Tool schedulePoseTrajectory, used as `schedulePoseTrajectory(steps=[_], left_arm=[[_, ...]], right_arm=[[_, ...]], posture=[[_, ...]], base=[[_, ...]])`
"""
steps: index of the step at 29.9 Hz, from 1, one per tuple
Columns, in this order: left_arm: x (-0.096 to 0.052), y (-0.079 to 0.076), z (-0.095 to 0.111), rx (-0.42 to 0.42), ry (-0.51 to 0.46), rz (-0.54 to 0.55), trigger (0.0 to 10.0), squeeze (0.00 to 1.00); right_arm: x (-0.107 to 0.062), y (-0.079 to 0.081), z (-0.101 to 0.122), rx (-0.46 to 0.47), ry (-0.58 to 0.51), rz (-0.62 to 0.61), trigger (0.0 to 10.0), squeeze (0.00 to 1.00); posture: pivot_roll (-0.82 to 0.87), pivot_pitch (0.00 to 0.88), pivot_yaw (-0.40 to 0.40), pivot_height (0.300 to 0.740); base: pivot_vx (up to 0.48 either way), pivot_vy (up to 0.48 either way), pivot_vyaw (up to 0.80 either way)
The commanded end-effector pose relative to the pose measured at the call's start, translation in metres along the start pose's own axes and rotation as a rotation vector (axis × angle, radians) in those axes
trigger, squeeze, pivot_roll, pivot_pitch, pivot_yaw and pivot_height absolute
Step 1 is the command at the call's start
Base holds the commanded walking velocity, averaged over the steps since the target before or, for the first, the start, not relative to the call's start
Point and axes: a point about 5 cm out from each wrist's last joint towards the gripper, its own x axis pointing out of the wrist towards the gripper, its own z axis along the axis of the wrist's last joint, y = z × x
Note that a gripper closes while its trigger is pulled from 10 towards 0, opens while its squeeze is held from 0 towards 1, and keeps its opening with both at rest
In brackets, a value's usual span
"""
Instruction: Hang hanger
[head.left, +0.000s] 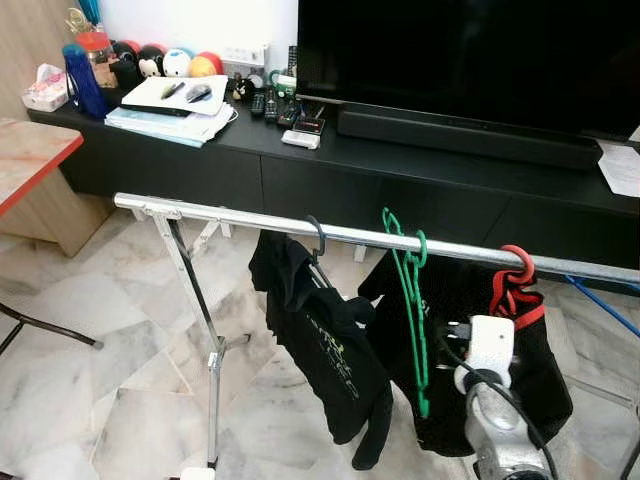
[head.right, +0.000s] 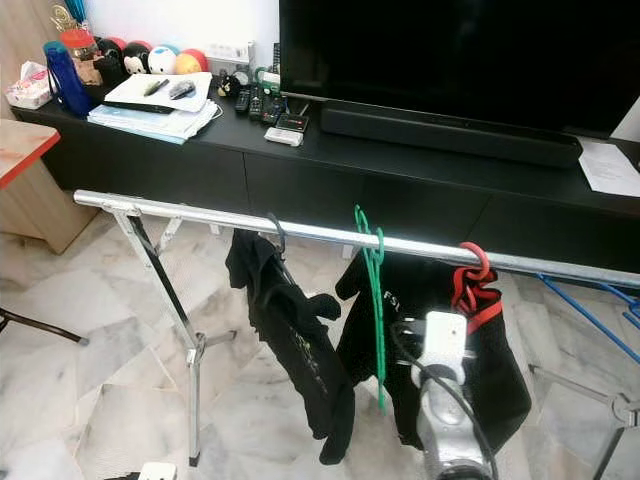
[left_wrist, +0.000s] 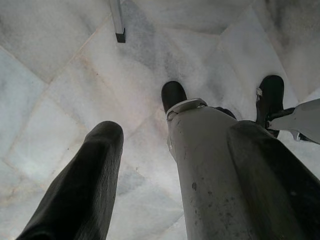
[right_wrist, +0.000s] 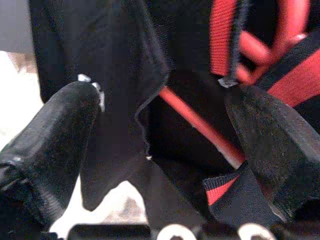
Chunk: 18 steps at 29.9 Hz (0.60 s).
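Left eye view: the red hanger (head.left: 516, 272) hooks the steel rail (head.left: 300, 229) at right of centre, carrying a black garment (head.left: 520, 370).

Right wrist view: the right gripper (right_wrist: 160, 135) — fingers wide apart — flanks the hanger's red arm.

Left wrist view: the left gripper (left_wrist: 175, 165) hangs open over marble floor (left_wrist: 60, 75).

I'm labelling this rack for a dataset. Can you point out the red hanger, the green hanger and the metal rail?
red hanger (head.left: 519, 264), left eye view, on its hook over the rail.
green hanger (head.left: 411, 300), left eye view, on its upper body.
metal rail (head.left: 230, 214), left eye view, on a bare stretch.
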Motion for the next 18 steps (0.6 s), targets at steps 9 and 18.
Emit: schedulePoseTrajectory(steps=[9,18], left_arm=[[-0.003,-0.004,-0.017,-0.005,0.058,-0.019,10.0,0.00],[-0.002,-0.005,-0.016,0.001,0.059,-0.024,10.0,0.00]], right_arm=[[-0.001,-0.003,-0.006,-0.014,0.006,-0.035,10.0,0.00],[-0.014,-0.024,0.024,-0.082,-0.254,-0.169,10.0,0.00]], posture=[[0.00,0.160,-0.050,0.740],[-0.01,0.161,-0.053,0.740]], base=[[0.000,0.000,0.00],[0.000,0.000,0.00]])
